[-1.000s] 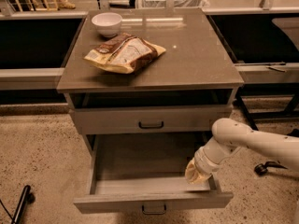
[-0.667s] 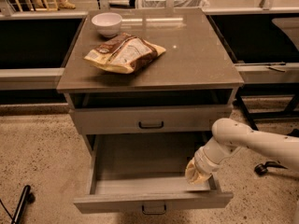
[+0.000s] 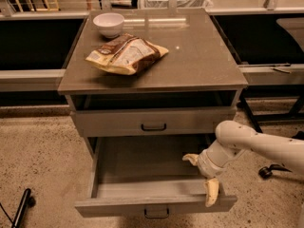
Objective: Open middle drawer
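Observation:
The middle drawer is pulled far out of the grey cabinet. Its inside shows bare, and its black bar handle is at the bottom of the view. My gripper is at the drawer's right front corner, partly over its inside. It is open and holds nothing. One tan finger points left into the drawer. The other tan finger hangs down over the front edge. The white arm comes in from the right.
Above the open drawer is a shut grey drawer with a black handle. The cabinet top holds a chip bag and a white bowl. A black wheeled leg stands on the floor at the right.
The gripper's fingers were bunched together at the drawer's right front and now stand spread apart. The drawer has not moved.

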